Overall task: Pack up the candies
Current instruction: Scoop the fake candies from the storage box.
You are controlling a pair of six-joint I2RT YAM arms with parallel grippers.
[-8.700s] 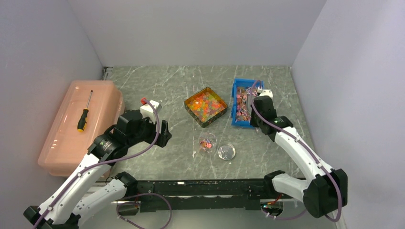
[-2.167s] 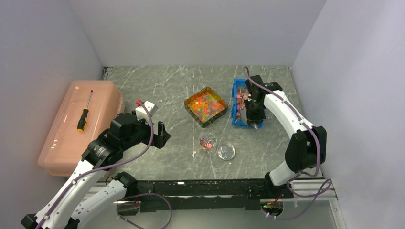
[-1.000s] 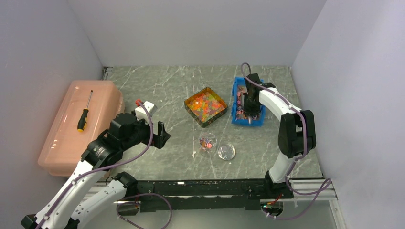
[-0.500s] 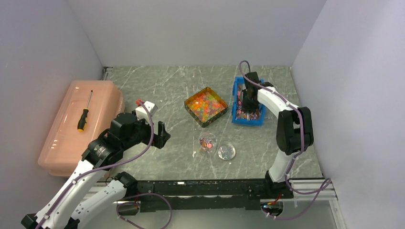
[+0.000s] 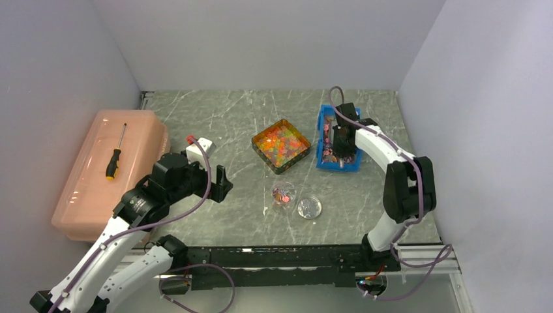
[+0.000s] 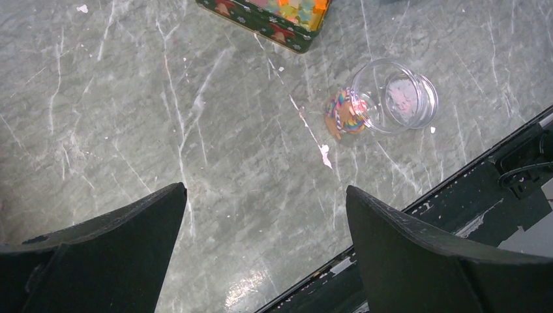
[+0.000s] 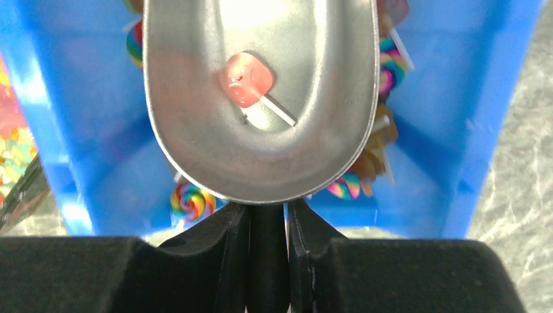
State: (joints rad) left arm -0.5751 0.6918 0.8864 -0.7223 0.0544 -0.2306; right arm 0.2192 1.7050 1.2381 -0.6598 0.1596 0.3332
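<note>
Right hand shifted; its scoop holds one glossy, seemingly cubic pink candy.

Shiny smooth metal scoop, glossy blue plastic bin, clr plastic jar, matt marbled table

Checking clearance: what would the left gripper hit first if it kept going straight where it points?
Probably bare grey marble tabletop; the left gripper seems aimed short of the small clear jar.

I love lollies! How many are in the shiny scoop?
1: a pink lolly lies in the middle of the scoop, above the blue bin. The whole bowl shows, so none is hidden.
</note>
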